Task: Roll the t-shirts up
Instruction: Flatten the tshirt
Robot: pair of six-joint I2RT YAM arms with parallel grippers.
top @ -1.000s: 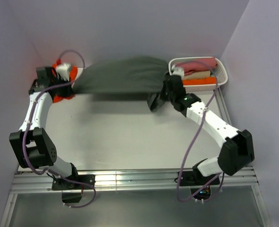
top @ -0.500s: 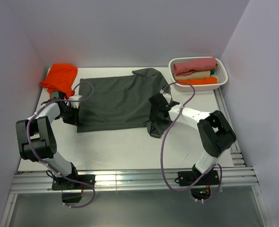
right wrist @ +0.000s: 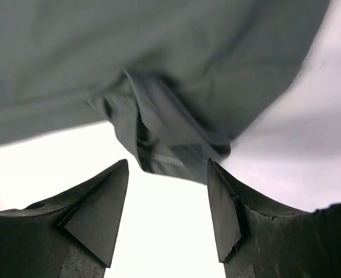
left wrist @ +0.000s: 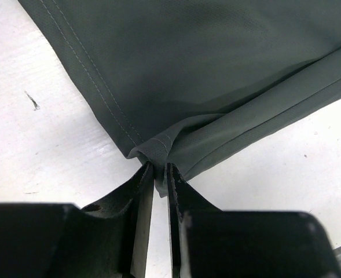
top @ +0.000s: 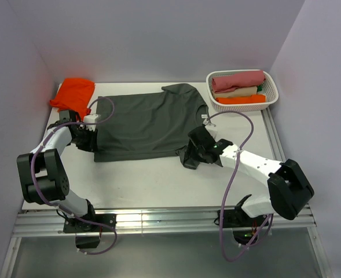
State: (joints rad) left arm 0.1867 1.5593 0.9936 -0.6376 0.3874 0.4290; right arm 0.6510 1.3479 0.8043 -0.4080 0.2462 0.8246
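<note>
At the near left corner of the charcoal-grey t-shirt [top: 147, 124], the left hand [left wrist: 158, 172] has its fingers pressed almost together on the hem, with a small fold of cloth pinched between them. At the shirt's near right corner the right hand [right wrist: 167, 165] has its fingers spread wide and grips nothing. A bunched dark fold of the shirt lies just beyond its fingertips. The shirt lies spread flat on the white worktop [top: 141, 185], its collar at the right edge. Just past the shirt's far left corner sits the orange-red t-shirt [top: 73, 92], crumpled in a heap. Past its far right corner stands a white basket [top: 272, 95] holding rolled cloths [top: 239, 80] in pink, beige and orange.
</note>
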